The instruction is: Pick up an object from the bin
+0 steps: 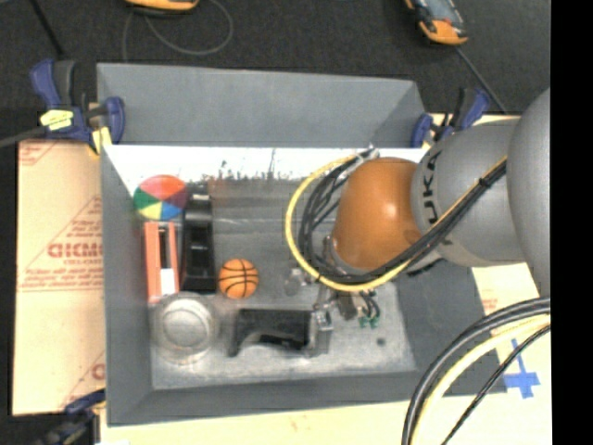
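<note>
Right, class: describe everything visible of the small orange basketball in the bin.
The basketball is a small orange sphere with dark seam lines, looking rubbery. It rests on the bin floor, left of centre, against or just beside the black tape dispenser on its left, with the black tool below it in the view. The gripper is apart, lower right.

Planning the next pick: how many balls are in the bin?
2. A multicoloured ball sits in the top left corner; a small orange basketball lies mid-bin beside the tape dispenser. The arm covers the right side, so more may be hidden.
</note>
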